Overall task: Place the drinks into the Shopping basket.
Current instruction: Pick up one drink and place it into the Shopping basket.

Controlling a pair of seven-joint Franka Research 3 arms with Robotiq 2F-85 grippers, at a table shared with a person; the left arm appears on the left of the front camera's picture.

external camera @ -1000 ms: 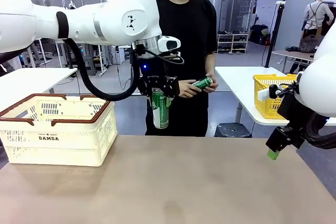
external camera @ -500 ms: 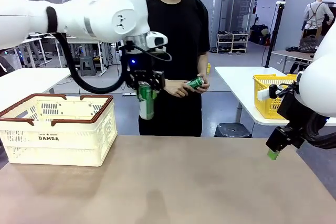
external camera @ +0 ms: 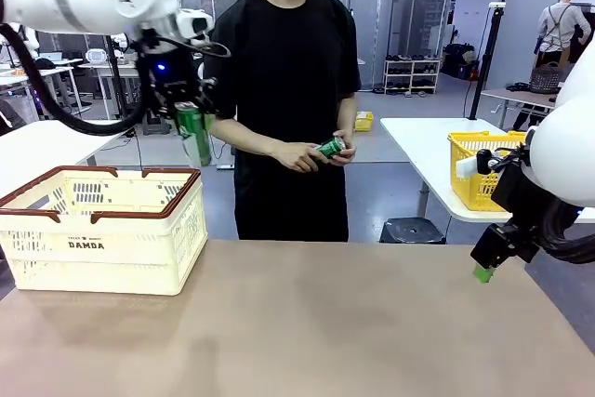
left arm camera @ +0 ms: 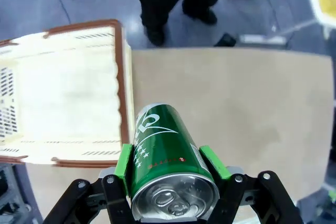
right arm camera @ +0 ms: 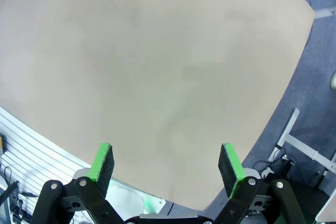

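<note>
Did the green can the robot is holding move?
Yes. The green can in the left gripper went left and up, closer to the Shopping basket's right rim.

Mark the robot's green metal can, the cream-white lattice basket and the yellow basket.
Green metal can (left arm camera: 163, 145): left wrist view, side wall.
Cream-white lattice basket (external camera: 130, 258): front view, front wall.
Yellow plastic basket (external camera: 483, 191): front view, front wall.

Right wrist cam: my jaws stand wide apart, green pads (right arm camera: 103, 162) up from the bottom edge, plain beige bench (right arm camera: 157, 51) showing between them. I'm looking down on the bench top from above. Past its curved edge: blue-grey floor (right arm camera: 315, 82) and a white metal frame leg (right arm camera: 296, 142). White ribbed panel (right arm camera: 31, 140) beside one pad.
</note>
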